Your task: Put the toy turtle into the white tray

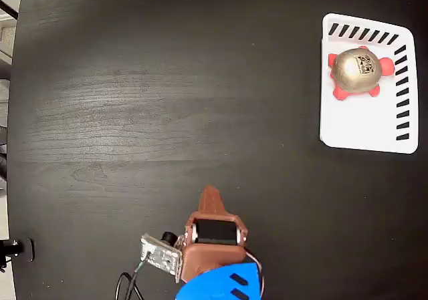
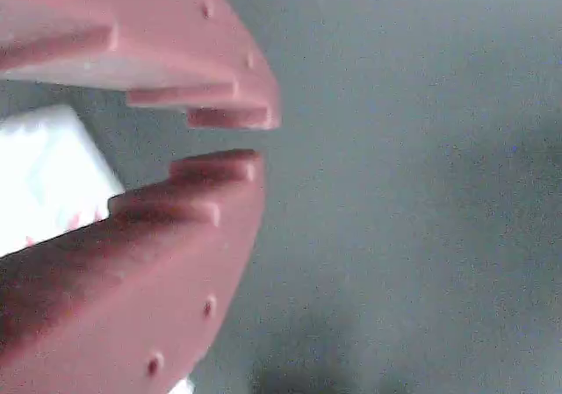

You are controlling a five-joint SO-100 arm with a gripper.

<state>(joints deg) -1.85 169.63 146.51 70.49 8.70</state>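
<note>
Nearest the wrist camera: the gripper (image 2: 233, 139), 2 reddish-brown fingers filling the left of that view. Tips stand almost together, a thin slit between them, nothing held. I log it as closed and empty. A pale blurred shape shows behind the fingers at left; I cannot tell what it is.

In the fixed view the gripper (image 1: 211, 194) sits low at the bottom middle, folded back over the arm's blue body (image 1: 224, 283), with the small camera board (image 1: 160, 253) and its cable just beside it on the left.

Beyond that, a wide stretch of dark wood table (image 1: 167, 99), bare between arm and target.

Farthest, upper right: the white tray (image 1: 364, 123), black stripes along its top and right edges. The toy turtle (image 1: 356, 71) rests inside it, in the upper half, shell up, red feet showing, all within the rim.

Judgement: placing looks done; turtle is in the tray and well apart from the gripper. Nothing left that I can see, and nothing stands in the way.
</note>
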